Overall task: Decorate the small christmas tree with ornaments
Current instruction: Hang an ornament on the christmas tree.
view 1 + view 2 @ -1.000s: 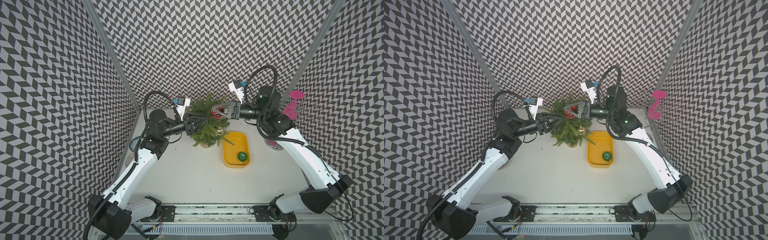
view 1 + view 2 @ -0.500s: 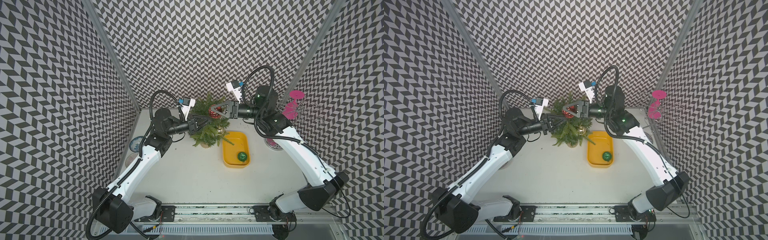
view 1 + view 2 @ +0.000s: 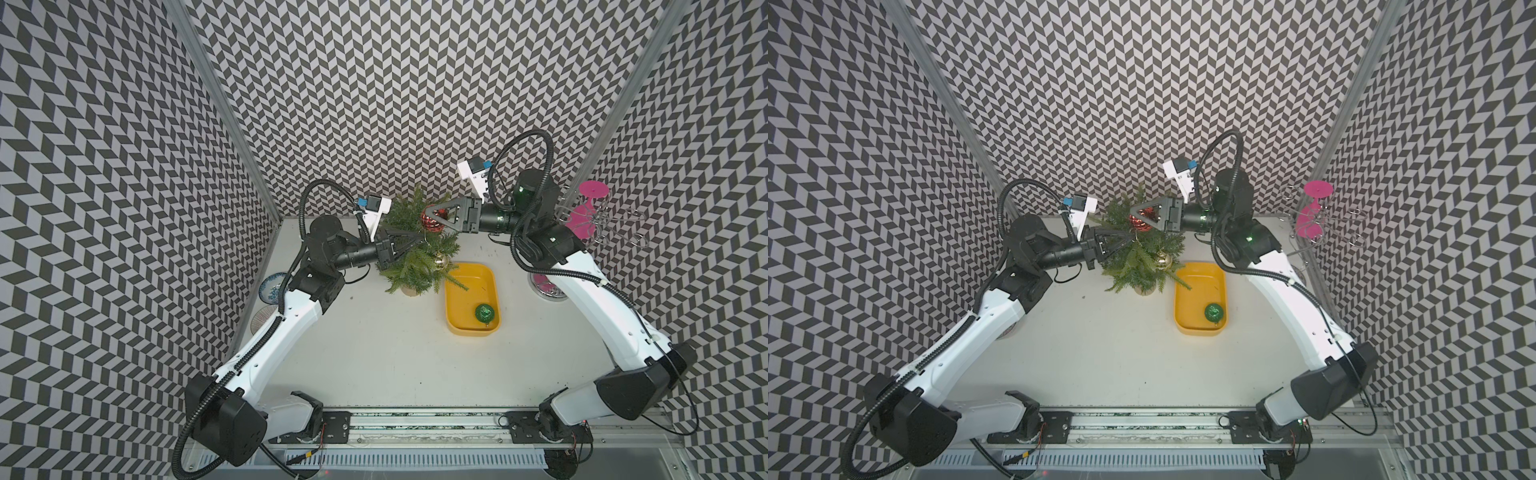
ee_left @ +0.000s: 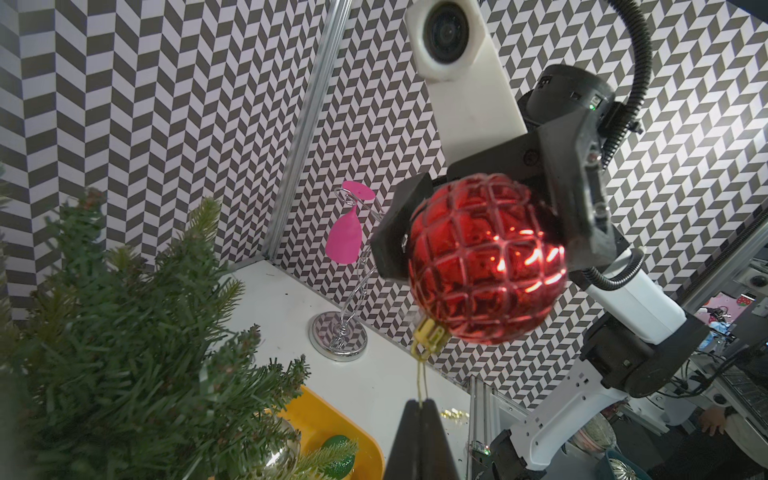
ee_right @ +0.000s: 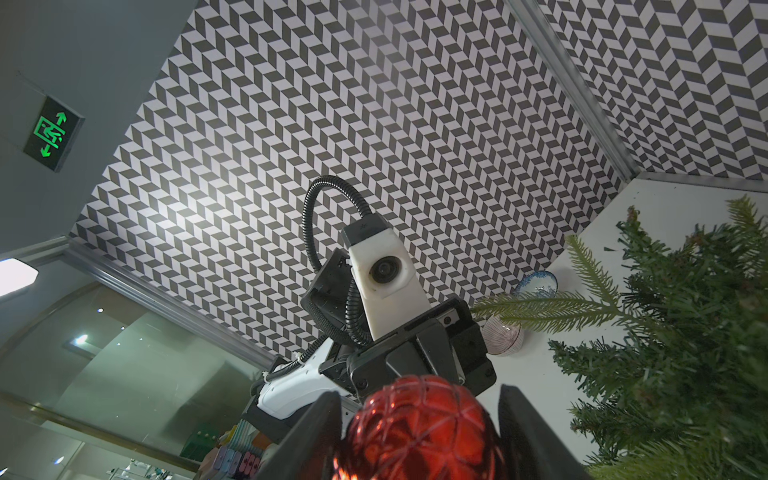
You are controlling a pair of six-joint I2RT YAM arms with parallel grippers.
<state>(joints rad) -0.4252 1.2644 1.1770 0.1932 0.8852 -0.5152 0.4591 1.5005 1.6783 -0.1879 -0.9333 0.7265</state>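
The small christmas tree [image 3: 409,257] [image 3: 1138,257] stands at the table's back middle, with a gold ornament [image 3: 440,260] [image 3: 1162,260] hanging on its right side. Above the tree my right gripper [image 3: 430,218] [image 5: 419,415] is shut on the red ornament [image 3: 432,220] [image 4: 486,262] [image 5: 419,428]. My left gripper [image 3: 424,237] [image 4: 422,405] reaches through the branches from the left. It is shut on the red ornament's thin gold hanging loop [image 4: 422,382]. The green ornament [image 3: 484,312] [image 3: 1214,311] lies in the yellow tray [image 3: 461,328].
A wire rack with pink wine glasses [image 3: 590,208] [image 4: 345,237] stands at the back right, with its round metal base [image 3: 548,286] on the table. Patterned bowls [image 3: 270,286] [image 5: 536,282] sit along the left wall. The yellow tray lies just right of the tree.
My left gripper has moved slightly right within the tree and is now shut on the red ornament's loop. The right gripper has kept the red ornament almost in place above the tree.
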